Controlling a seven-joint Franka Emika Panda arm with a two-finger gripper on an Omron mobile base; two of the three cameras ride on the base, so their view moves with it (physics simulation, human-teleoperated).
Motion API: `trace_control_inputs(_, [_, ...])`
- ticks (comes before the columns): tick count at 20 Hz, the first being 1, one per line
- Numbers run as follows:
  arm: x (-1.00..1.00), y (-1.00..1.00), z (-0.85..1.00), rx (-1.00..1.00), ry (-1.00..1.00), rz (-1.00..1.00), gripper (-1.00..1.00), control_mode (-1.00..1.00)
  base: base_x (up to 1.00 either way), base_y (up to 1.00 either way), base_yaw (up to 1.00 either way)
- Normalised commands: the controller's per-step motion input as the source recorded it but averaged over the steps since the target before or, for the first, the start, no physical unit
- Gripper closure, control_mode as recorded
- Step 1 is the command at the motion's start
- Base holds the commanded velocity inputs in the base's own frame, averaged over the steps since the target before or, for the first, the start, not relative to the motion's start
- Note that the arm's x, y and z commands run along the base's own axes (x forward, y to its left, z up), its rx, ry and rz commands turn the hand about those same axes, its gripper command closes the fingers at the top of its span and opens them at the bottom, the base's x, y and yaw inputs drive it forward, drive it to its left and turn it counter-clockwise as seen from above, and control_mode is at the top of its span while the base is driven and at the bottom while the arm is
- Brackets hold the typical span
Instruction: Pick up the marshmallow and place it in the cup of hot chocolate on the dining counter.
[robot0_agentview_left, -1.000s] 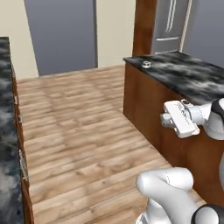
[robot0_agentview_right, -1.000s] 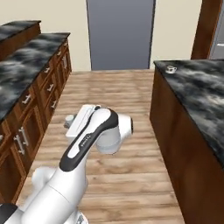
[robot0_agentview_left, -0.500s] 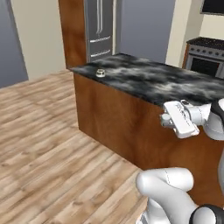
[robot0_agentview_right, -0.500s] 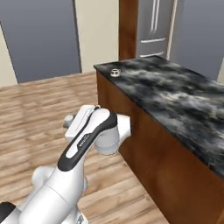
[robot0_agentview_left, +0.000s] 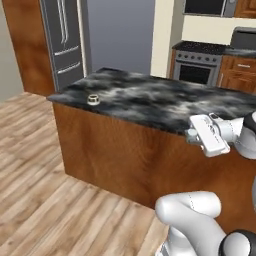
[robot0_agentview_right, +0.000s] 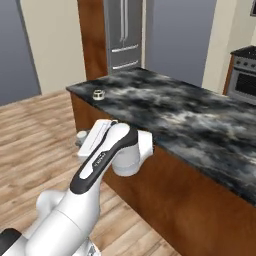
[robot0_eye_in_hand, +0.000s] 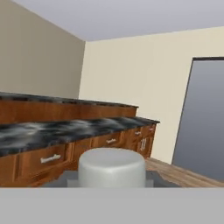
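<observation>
Between the closed jaws sits the stubby white marshmallow (robot0_eye_in_hand: 111, 167), near the veined dining counter (robot0_agentview_left: 165, 102)

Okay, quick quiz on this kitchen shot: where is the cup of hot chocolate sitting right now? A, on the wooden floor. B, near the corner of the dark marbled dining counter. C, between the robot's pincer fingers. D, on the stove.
B: the cup of hot chocolate stands upright near the corner of the dining counter, far from the stove behind it and apart from the arm.
</observation>
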Motion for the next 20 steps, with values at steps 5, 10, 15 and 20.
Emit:
trace_control_inputs(5, [0.0,0.0,0.0,0.0,0.0,0.0,1.0,1.0,0.83,1.0,-0.39])
trace_control_inputs(10, [0.0,0.0,0.0,0.0,0.0,0.0,1.0,1.0,0.84,1.0,-0.4])
trace_control_inputs(15, [0.0,0.0,0.0,0.0,0.0,0.0,1.0,1.0,0.87,1.0,-0.44])
trace_control_inputs(20, [0.0,0.0,0.0,0.0,0.0,0.0,1.0,1.0,0.91,1.0,-0.47])
